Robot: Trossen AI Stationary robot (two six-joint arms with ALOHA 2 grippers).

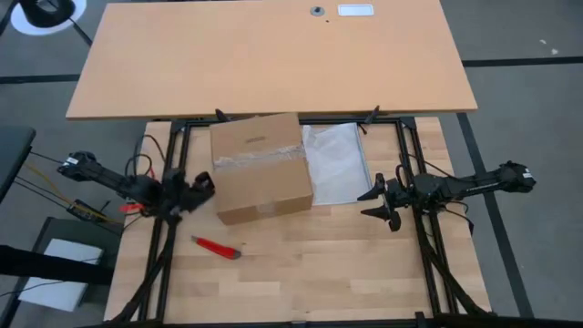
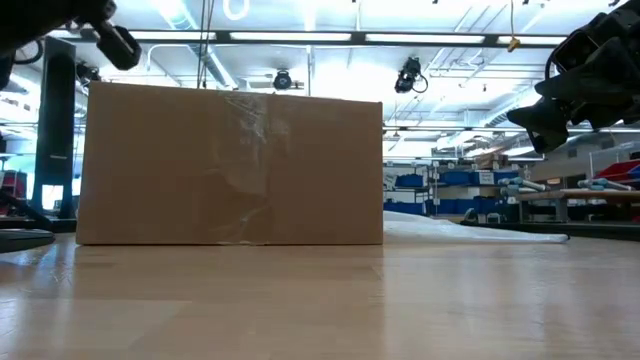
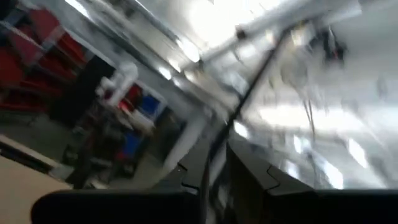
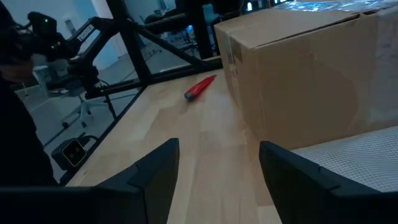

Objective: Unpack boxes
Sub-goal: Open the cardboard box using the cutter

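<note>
Hovering just beside carton's left end, left hand point(image 1: 202, 187) is showing fingers point(image 3: 249, 177) nearly together, holding nothing visible. Right hand point(image 1: 372, 202) is hanging above counter point(image 1: 319, 264) on other side, fingers point(image 4: 155, 171) standing wide apart, gripping nothing. Brown carton point(image 1: 260, 168) is sitting on counter between both hands, flaps closed, clear tape across top. White textured sheet point(image 1: 335, 162) is lying against carton's right side. Red cutter point(image 1: 217, 247) is lying on counter near carton's front left corner.
</note>
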